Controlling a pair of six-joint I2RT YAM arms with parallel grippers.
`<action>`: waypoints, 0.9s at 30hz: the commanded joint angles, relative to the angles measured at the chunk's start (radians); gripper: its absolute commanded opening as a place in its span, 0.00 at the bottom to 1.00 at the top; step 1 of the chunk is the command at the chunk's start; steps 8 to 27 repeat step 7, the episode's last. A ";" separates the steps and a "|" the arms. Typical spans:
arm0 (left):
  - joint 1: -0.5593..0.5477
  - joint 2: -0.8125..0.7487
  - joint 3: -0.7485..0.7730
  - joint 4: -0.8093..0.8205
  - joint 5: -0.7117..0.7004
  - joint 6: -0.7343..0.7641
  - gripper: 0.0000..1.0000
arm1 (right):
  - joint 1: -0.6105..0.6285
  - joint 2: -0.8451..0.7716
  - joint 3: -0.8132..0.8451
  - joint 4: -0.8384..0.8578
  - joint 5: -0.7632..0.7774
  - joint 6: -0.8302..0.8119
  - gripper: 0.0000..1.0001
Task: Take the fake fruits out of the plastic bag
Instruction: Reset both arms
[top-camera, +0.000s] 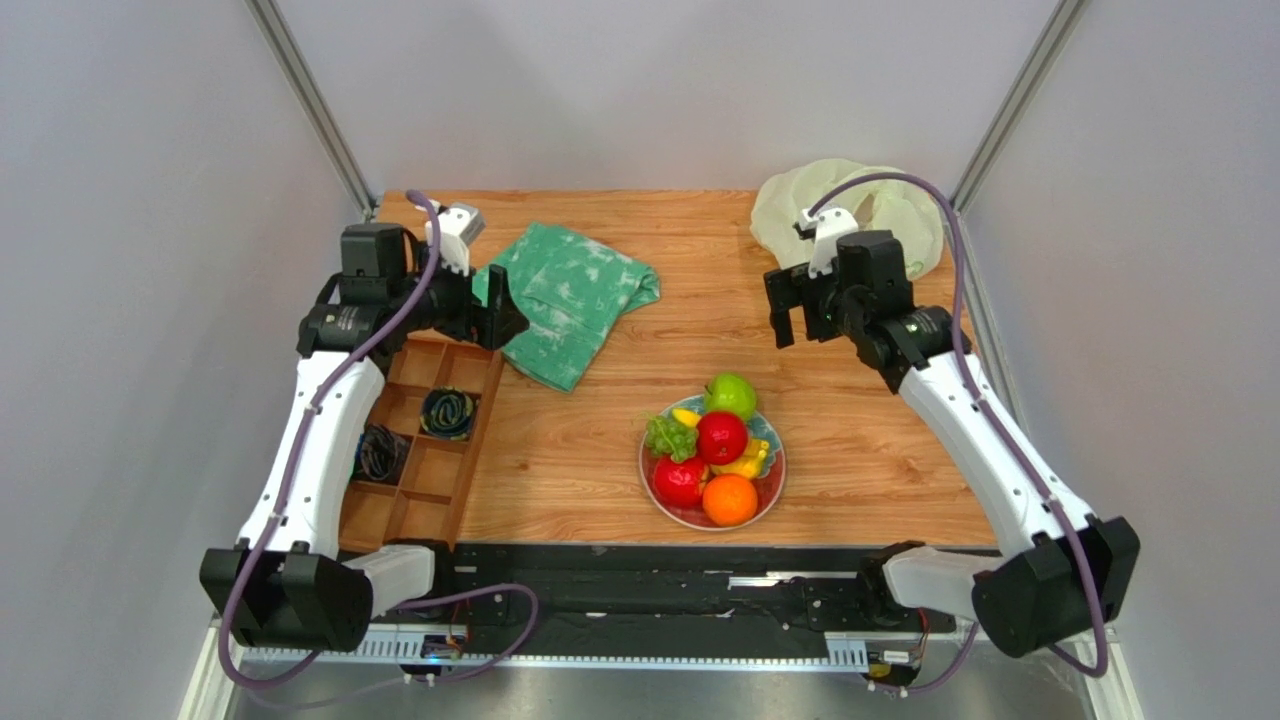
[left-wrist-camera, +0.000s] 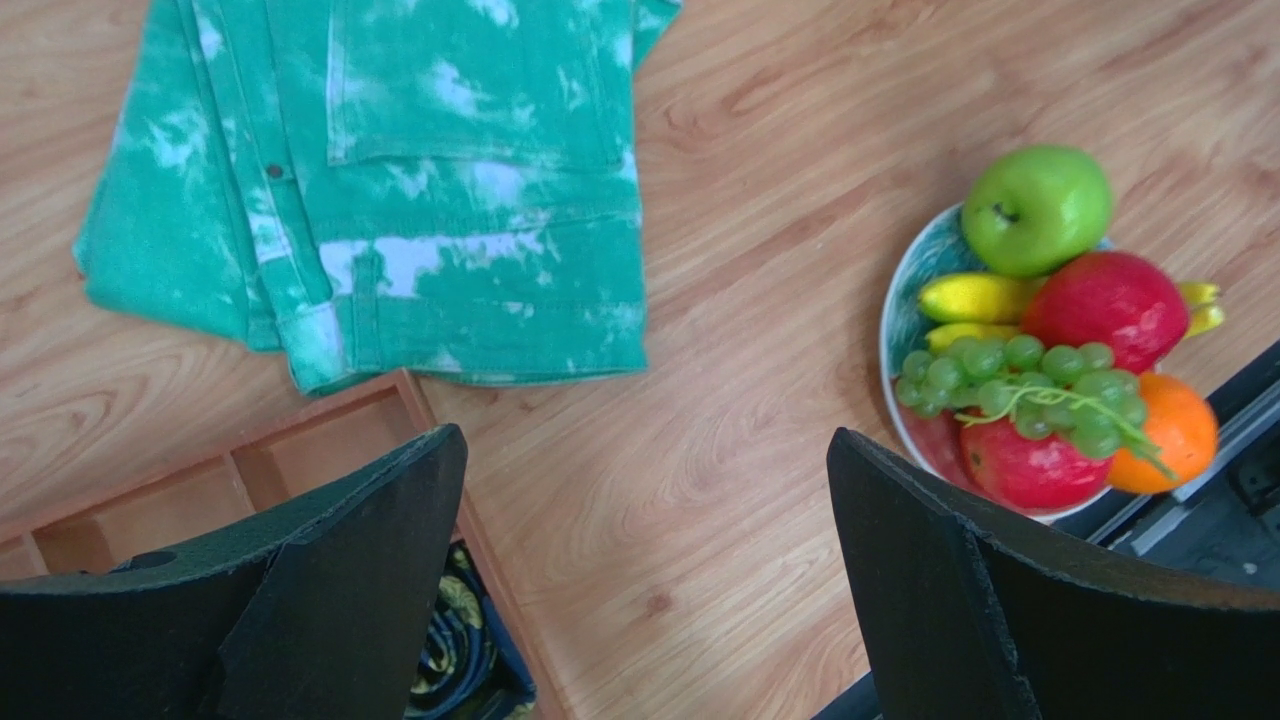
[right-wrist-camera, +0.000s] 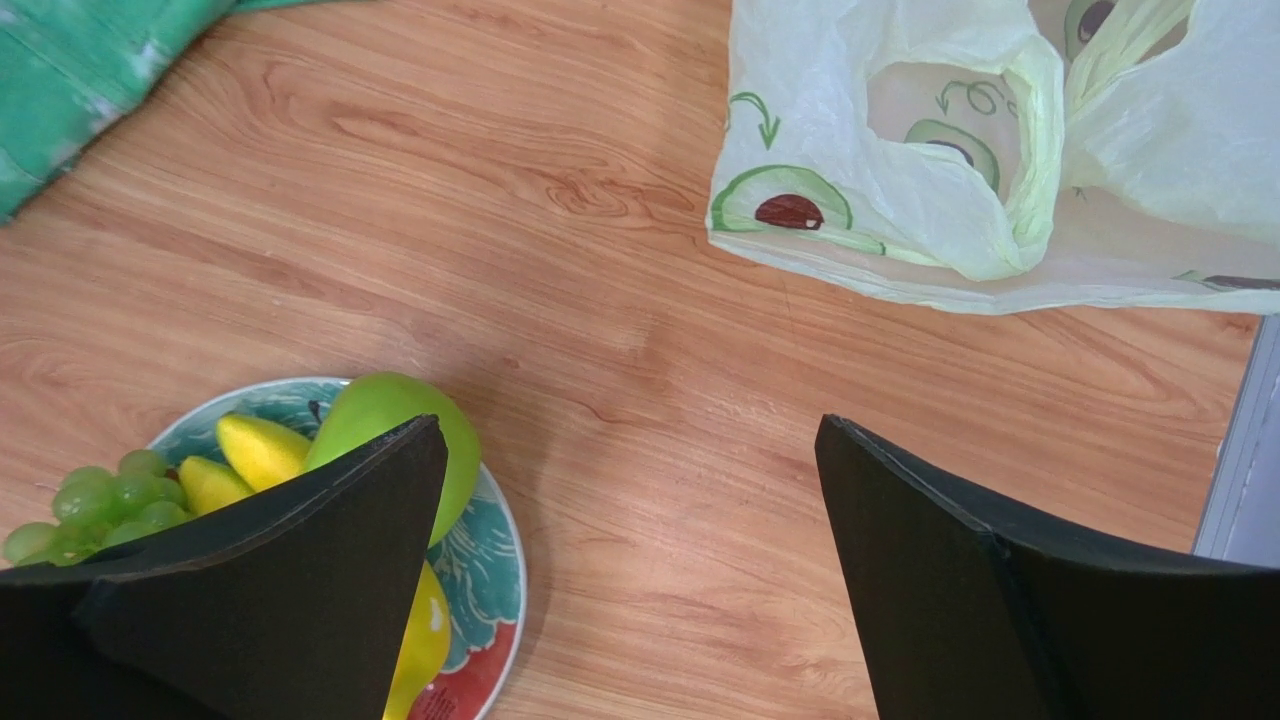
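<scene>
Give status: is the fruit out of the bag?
Looks done: the fruits sit piled on the plate, and the bag sits crumpled by the far right corner. In hand: nothing; left gripper and right gripper are open and empty. Left: apparently nothing, though the bag's inside is partly hidden.

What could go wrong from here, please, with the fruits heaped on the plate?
1. The green apple perches at the plate's far rim; a nudge might roll it onto the table.
2. The thin plastic bag lies loose at the table's far right corner, close to the open right fingers; it could snag and slide off.
</scene>
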 joint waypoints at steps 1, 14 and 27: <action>-0.006 0.038 -0.013 0.013 -0.057 0.078 0.99 | 0.004 0.020 0.093 0.041 0.038 0.031 1.00; -0.021 0.151 0.073 0.019 -0.077 0.089 0.99 | 0.004 0.046 0.061 0.118 -0.008 0.003 1.00; -0.021 0.151 0.073 0.019 -0.077 0.089 0.99 | 0.004 0.046 0.061 0.118 -0.008 0.003 1.00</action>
